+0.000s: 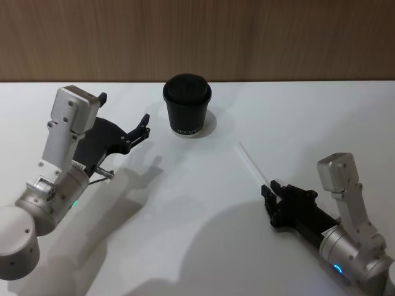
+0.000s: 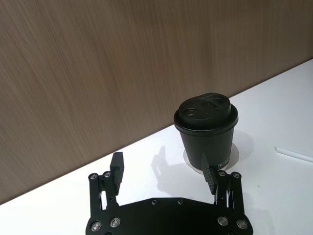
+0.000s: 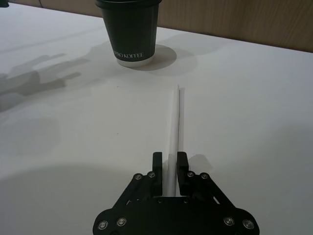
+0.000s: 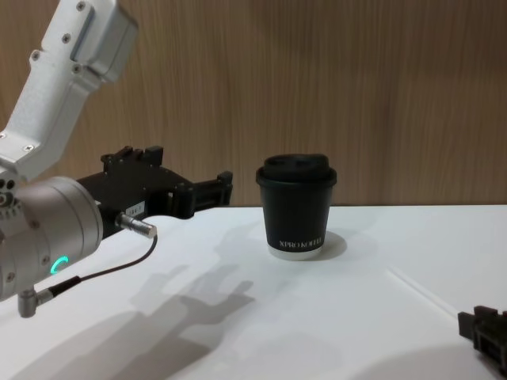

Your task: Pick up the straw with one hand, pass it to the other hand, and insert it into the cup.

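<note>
The black lidded cup (image 1: 187,106) stands upright near the table's back edge. The thin white straw (image 1: 252,161) lies flat on the table to the cup's right and nearer me. My right gripper (image 1: 270,187) sits low at the straw's near end. In the right wrist view its fingers (image 3: 156,164) stand on either side of the straw (image 3: 174,122), which points toward the cup (image 3: 131,34). My left gripper (image 1: 144,126) hovers open just left of the cup, with nothing between its fingers (image 2: 117,167). The left wrist view has the cup (image 2: 206,129) ahead of them.
The white table (image 1: 185,234) ends at a brown wood-grain wall (image 1: 278,37) right behind the cup. A thin black cable with a silver plug (image 4: 135,226) hangs from the left wrist. In the chest view the right gripper (image 4: 483,332) shows at the lower right corner.
</note>
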